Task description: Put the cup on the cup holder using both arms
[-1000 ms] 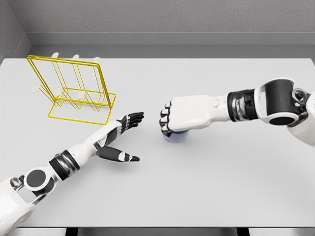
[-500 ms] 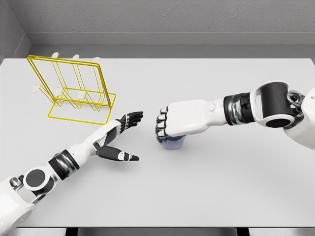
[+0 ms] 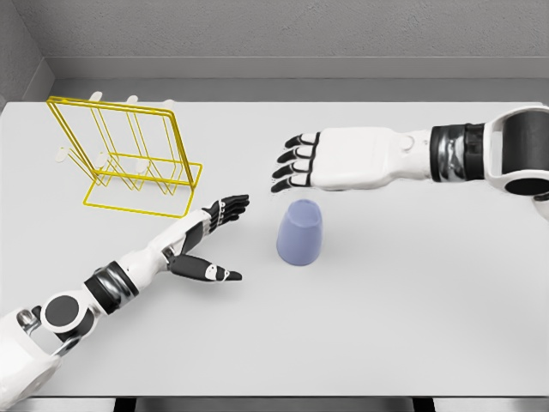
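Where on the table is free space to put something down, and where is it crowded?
The table is bare right of the lilac cup and along its near edge. It is crowded between the open left hand and the cup, below the open right hand. The yellow cup holder fills the far left corner.

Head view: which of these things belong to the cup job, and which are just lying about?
For the job:
- cup, on the table, in neither hand
- yellow wire cup holder, far left
- left hand, open beside the cup
- right hand, open above the cup

Just there:
- table; nothing loose shows on it
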Action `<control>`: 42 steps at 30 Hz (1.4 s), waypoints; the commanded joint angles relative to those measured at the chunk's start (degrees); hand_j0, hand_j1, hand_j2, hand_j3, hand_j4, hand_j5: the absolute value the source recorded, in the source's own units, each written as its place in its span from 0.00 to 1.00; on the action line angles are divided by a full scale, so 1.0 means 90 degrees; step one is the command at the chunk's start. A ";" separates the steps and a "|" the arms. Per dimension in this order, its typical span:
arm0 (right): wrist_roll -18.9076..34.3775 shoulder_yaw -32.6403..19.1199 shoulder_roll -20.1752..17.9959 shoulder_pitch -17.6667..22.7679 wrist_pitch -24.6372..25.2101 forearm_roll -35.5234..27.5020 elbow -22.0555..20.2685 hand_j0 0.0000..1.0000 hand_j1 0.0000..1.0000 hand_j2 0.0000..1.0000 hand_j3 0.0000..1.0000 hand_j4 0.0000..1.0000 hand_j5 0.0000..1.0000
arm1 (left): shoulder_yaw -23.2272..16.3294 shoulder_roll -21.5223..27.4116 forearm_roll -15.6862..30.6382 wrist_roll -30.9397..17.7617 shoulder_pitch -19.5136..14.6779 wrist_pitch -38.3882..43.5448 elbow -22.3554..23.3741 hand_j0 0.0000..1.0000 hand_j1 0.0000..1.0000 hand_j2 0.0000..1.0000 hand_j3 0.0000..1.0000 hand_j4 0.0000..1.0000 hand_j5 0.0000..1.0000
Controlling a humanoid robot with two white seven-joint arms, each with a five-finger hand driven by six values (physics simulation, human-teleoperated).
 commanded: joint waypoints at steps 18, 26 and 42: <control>-0.0003 -0.4823 -0.0051 0.4101 0.0018 -0.2518 0.0284 1.00 1.00 1.00 1.00 1.00 1.00 | -0.0008 -0.1061 0.0025 0.0049 -0.0420 0.0694 0.0407 1.00 1.00 1.00 1.00 1.00 1.00; -0.0003 -0.4960 0.0115 0.4141 0.0018 -0.2518 0.0694 1.00 1.00 1.00 1.00 1.00 1.00 | -0.0008 -0.1383 0.0035 0.0049 -0.0586 0.1055 0.0593 1.00 1.00 1.00 1.00 1.00 1.00; -0.0003 -0.4960 0.0125 0.4141 0.0018 -0.2509 0.0870 1.00 1.00 1.00 1.00 1.00 1.00 | -0.0018 -0.1608 0.0025 0.0049 -0.0596 0.1182 0.0642 1.00 1.00 1.00 1.00 1.00 1.00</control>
